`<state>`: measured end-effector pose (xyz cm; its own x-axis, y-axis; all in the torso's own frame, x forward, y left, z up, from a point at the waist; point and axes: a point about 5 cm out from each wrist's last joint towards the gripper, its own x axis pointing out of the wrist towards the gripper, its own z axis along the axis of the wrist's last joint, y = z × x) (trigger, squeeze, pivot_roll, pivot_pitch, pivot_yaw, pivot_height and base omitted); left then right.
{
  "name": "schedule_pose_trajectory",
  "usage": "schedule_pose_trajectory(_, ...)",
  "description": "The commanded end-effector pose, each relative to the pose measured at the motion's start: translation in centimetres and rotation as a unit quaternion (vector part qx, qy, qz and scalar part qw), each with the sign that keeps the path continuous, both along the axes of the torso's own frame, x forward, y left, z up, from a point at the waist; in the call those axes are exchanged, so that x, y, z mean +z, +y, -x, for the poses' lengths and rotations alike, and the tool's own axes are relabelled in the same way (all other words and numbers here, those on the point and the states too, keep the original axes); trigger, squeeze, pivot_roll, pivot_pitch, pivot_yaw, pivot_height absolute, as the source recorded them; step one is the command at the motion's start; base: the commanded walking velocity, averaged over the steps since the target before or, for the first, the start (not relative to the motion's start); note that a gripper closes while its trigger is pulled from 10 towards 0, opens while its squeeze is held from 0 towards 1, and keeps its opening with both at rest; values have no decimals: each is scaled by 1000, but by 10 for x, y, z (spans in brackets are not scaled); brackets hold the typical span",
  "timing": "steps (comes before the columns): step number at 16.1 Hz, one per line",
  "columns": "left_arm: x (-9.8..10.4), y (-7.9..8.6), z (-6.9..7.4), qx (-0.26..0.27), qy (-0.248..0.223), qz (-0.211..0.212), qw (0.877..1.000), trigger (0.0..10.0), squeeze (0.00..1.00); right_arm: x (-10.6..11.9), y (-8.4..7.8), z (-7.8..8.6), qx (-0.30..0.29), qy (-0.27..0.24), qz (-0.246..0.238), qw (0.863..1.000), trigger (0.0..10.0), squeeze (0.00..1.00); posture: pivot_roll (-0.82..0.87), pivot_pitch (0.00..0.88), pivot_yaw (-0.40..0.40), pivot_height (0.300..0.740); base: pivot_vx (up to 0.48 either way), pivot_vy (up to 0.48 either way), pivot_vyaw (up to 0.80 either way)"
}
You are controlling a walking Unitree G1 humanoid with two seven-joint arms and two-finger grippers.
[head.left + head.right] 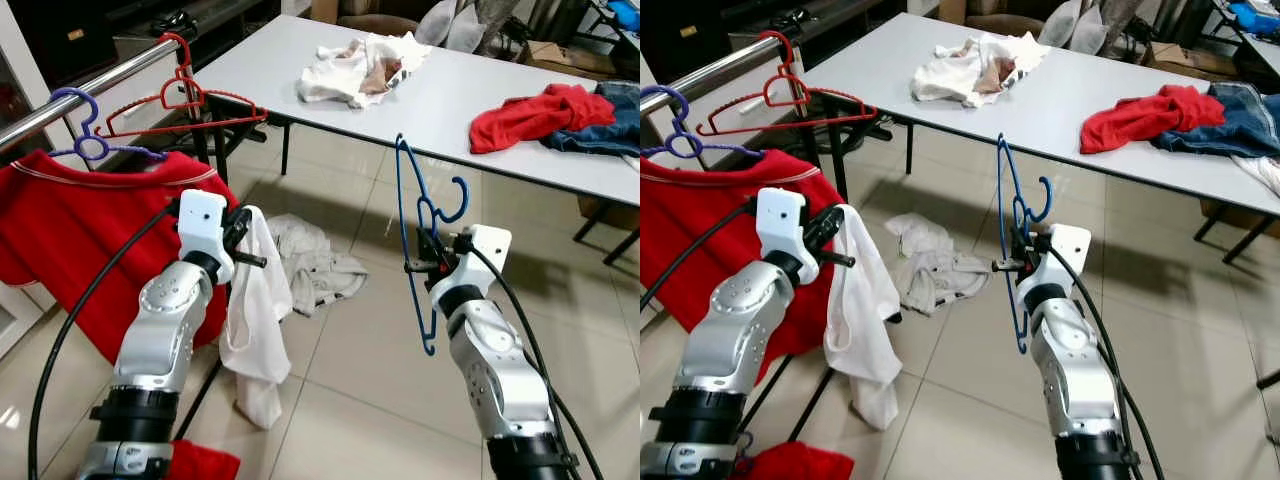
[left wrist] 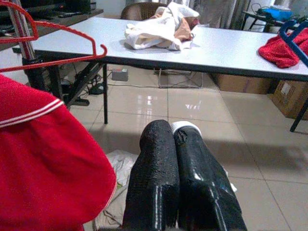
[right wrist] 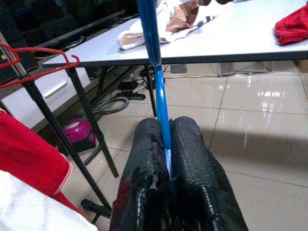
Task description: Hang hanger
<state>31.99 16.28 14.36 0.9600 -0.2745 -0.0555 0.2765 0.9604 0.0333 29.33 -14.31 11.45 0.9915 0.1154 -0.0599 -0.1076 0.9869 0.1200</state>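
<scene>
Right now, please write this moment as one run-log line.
right pincer: shut on blue plastic hanger | left pincer: shut on white cloth | metal rail: not reached

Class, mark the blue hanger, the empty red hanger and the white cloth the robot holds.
blue hanger (image 1: 404,190), left eye view, long side bar
red hanger (image 1: 200,122), left eye view, bottom bar
white cloth (image 1: 256,310), left eye view, hanging middle
</scene>
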Motion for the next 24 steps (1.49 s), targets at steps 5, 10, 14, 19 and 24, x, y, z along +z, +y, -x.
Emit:
schedule_pose_trajectory(5,5,-2,-2,-8,-10,1,1000,10000,0,-4,-1,0,1,7,4,1000,10000,0,-31,0,-50,740,431,0,0)
schedule_pose_trajectory(10,5,-2,-2,-8,-10,1,1000,10000,0,-5,-1,0,2,8,5,1000,10000,0,-31,0,-51,740,432,0,0)
schedule_pose_trajectory(14,5,-2,-2,-9,-11,1,1000,10000,0,-3,3,1,25,8,-2,1000,10000,0,-33,0,-52,740,435,0,0)
schedule_pose_trajectory(19,5,-4,-1,-8,-11,5,1000,10000,0,5,2,1,49,-12,-5,999,10000,0,-44,0,-49,740,435,0,-461)
schedule_pose_trajectory(24,4,-8,0,-13,-12,7,1000,10000,0,7,8,2,87,-8,-13,996,10000,0,-44,0,-60,740,435,0,-315)
